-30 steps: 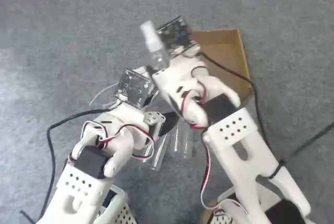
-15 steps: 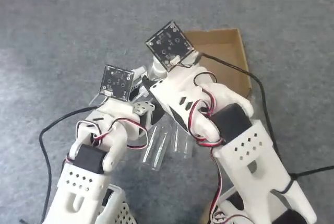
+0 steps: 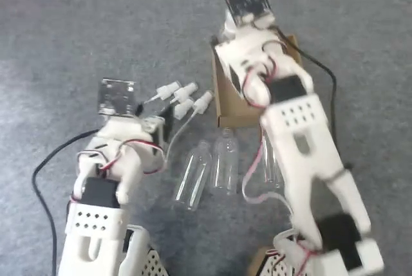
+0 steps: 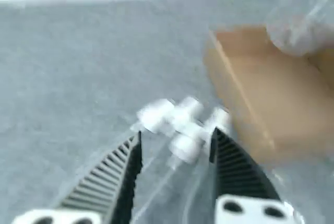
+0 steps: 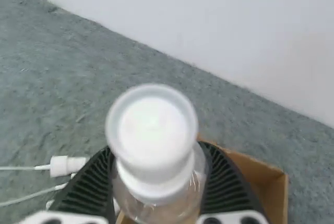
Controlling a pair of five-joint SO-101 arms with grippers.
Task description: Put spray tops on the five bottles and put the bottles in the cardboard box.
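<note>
My right gripper (image 5: 156, 195) is shut on a clear bottle (image 5: 151, 135) that carries a white spray top, held upright above the far left corner of the cardboard box (image 5: 263, 182). In the high view that arm stretches over the box (image 3: 286, 54). My left gripper (image 4: 175, 138) is open, low over the carpet, with several loose white spray tops (image 4: 177, 122) just beyond its fingertips; the high view shows these tops (image 3: 183, 99) left of the box. Three open clear bottles (image 3: 196, 173) lie on the carpet in front of the box, one partly behind the right arm.
Grey carpet covers the table, with bare room on the far left (image 3: 64, 51). A white wall edge runs along the back. Black cables trail beside both arms. A white perforated base (image 3: 96, 250) sits at the near edge.
The right arm has swung away from the middle and out over the box with the capped bottle. The left arm has drawn back to the left, uncovering the spray tops and the lying bottles.
</note>
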